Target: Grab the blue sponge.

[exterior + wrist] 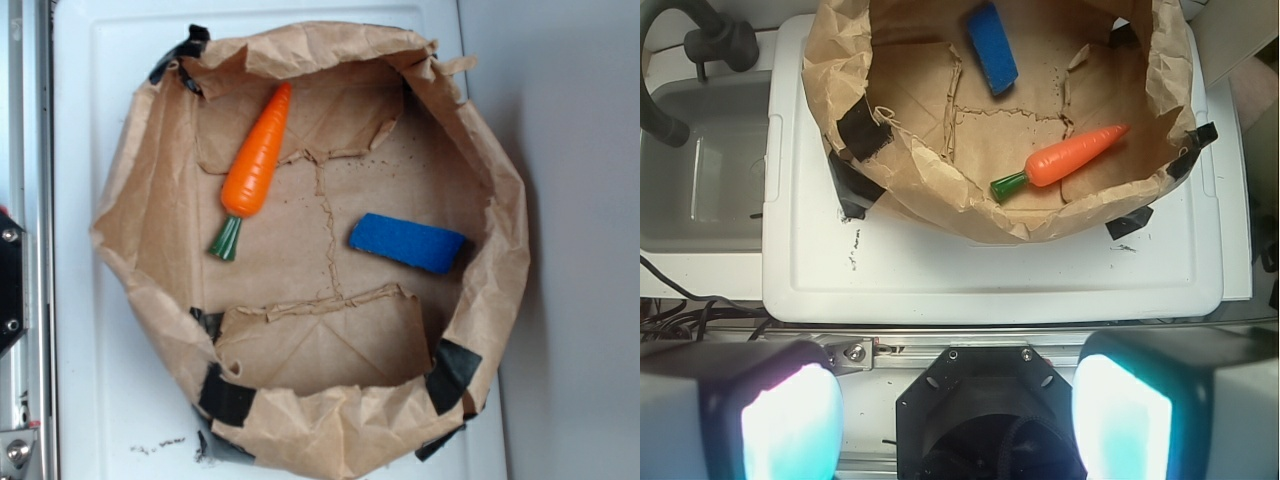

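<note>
White tabletop (90,150) carries a crumpled paper bag (140,180) with rolled-down walls. We see the sponge (408,243) flat on the bag's floor, its long axis running slightly diagonal toward the near wall, bare paper all around. A carrot (256,165) lies well apart, tip outward. Our tool (958,405) hangs open outside the bag, holding nothing.

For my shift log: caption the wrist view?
Open gripper far short of paper bag holding blue sponge and toy carrot.

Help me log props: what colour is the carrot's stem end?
Green stem, clearest in the exterior view.
</note>
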`<state>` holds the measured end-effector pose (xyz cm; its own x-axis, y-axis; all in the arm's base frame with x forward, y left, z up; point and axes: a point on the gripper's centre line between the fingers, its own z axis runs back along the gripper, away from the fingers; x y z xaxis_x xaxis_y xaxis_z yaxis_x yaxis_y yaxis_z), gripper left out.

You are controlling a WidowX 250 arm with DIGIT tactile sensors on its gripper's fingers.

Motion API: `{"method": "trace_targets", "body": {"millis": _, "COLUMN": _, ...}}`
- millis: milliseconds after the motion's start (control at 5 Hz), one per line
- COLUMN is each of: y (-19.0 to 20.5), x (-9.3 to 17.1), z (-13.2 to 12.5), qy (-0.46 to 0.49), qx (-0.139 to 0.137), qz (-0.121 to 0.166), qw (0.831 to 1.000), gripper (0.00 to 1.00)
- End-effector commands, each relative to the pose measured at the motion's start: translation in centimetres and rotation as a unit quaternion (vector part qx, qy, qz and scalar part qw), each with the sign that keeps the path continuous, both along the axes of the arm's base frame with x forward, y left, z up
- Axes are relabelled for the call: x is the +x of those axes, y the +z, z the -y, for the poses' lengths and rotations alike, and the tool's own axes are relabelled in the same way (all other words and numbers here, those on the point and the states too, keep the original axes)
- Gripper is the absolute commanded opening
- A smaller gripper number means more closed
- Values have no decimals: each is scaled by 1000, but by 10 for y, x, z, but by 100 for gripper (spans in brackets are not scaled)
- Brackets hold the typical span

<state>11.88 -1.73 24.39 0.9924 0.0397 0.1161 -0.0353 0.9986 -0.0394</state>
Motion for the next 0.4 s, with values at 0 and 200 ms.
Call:
{"method": "trace_targets", "body": {"millis": 0, "y": 0, "x": 0, "z": 0, "qy": 0, "qx": 0, "qz": 0, "qw": 1000, "gripper": 100}}
{"method": "trace_targets", "body": {"millis": 200, "y": -15, "x": 41, "z": -6, "qy": 24, "qx": 8, "qz": 15, "qw": 1000, "gripper": 100}}
